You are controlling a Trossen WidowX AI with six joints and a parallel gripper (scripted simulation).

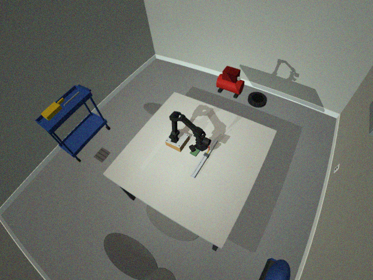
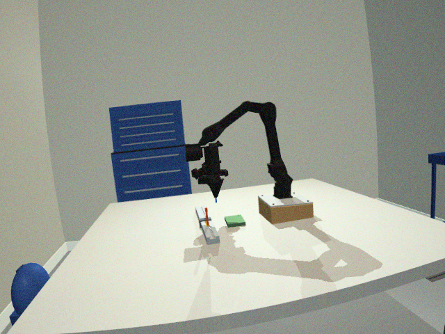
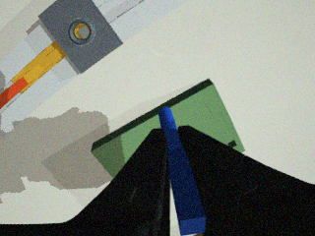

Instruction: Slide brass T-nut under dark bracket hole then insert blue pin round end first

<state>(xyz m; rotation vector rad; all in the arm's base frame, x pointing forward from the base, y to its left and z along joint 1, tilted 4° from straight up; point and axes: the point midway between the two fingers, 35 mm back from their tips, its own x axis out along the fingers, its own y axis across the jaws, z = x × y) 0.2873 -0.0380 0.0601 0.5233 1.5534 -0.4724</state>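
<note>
Jaws: the black parallel-jaw gripper is clamped on the blue pin, nearly together
Pin: held above the table, its round end pointing down past the fingertips, apart from the bracket
Tray: a flat green square tray, below the gripper, between rail and arm base in the exterior view
Bracket: a dark grey square plate with a round hole, across the rail, left of the tray in the exterior view
Nut: brass colour shows through the bracket hole; the rest is hidden
Handle: orange-red above, yellow below, sticking up from the slot beside the bracket, on its near side in the exterior view
Rail: a long slotted aluminum rail, lying on the table
Arm: black and jointed, arching out from a brown block with a white top plate
Table: broad, off-white
Room, top view: a blue two-shelf cart at left, a red cylindrical machine at the far side
</note>
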